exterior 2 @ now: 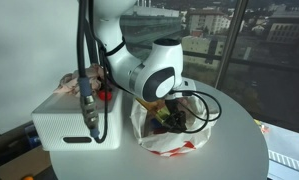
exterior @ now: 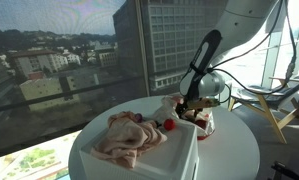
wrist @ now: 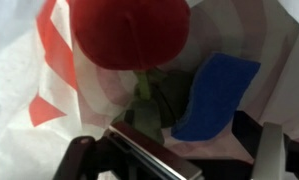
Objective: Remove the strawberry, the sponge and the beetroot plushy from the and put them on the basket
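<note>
Two items in red-striped white bag: red beetroot plushy, blue sponge; claw open.

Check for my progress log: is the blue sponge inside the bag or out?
Inside: in the wrist view the blue sponge lies within the white-and-red bag, beside a red plush.

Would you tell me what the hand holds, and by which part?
Nothing visibly: the hand is open over the red plushy and blue sponge in the bag.
</note>
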`<state>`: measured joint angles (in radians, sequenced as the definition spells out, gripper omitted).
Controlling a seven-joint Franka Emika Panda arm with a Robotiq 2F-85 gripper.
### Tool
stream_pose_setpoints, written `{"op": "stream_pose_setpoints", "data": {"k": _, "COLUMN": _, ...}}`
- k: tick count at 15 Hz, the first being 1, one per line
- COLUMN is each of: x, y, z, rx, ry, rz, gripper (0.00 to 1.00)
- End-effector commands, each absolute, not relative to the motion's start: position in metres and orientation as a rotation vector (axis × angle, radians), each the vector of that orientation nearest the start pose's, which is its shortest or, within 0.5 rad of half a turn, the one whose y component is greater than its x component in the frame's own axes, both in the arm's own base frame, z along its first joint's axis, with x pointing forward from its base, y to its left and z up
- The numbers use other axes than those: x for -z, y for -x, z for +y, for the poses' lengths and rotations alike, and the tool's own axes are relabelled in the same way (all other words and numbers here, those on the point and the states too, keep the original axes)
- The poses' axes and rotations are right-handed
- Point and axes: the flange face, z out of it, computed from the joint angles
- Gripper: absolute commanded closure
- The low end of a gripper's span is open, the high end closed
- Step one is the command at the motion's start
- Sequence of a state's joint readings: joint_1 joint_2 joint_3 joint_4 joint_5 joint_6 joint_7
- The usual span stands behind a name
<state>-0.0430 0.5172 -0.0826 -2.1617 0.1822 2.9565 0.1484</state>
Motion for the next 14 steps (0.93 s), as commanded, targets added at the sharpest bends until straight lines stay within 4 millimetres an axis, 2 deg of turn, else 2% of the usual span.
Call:
{"op": "stream_pose_setpoints", "data": {"k": 1, "x": -0.178, "y": -0.595, "z": -0.075, "rx": 0.486, "ry": 2.958, "rz": 0.746, "gripper": 0.00}}
{"op": "stream_pose_setpoints", "data": {"k": 8, "x": -0.158, "y": -0.607, "z": -0.057, "rx": 0.546, "ry": 2.857, "rz": 0.837, "gripper": 0.00}}
{"op": "stream_pose_setpoints", "data": {"k": 13, "x": -0.145, "y": -0.612, "z": -0.060, "rx": 0.592, "ry": 2.860, "rz": 0.841, "gripper": 0.00}}
{"op": "stream_pose_setpoints", "data": {"k": 14, "x": -0.143, "y": -0.612, "z": -0.061, "rx": 0.592, "ry": 2.861, "rz": 0.841, "gripper": 0.25}}
